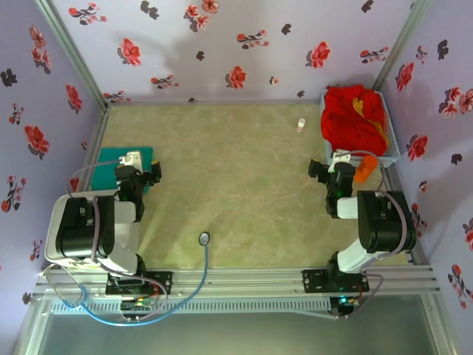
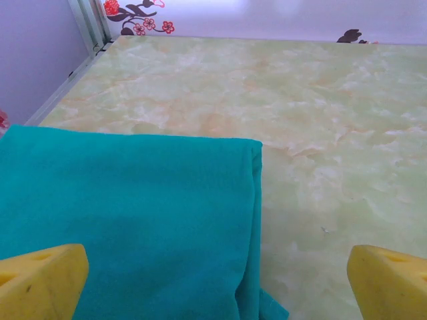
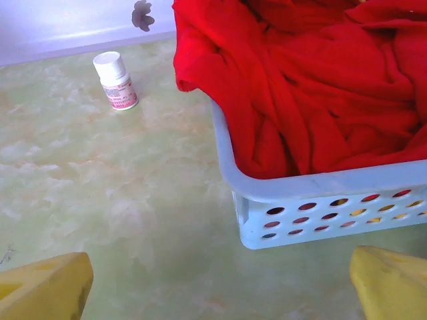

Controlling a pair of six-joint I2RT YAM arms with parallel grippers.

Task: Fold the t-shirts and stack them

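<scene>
One folded teal-green cloth t-shirt (image 2: 133, 213) lies flat at the left of the marbled bench (image 2: 333, 120). The left tool (image 2: 213, 287) hovers over it, jaws wide and empty. Across the bench the right tool (image 3: 220, 287), also spread and holding nothing, faces the pale blue mesh plastic basket (image 3: 320, 193) heaped with crumpled bright red t-shirts (image 3: 313, 87). It looks like the fetch step: next, reach over the rim, pinch one red layer and lift it clear.

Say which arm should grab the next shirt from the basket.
Right, probably. The open right gripper faces the pale blue perforated plastic basket heaped with crumpled red cloth t-shirts, close ahead. The open left gripper hangs over the folded teal-green cloth t-shirt, on the opposite side.
</scene>
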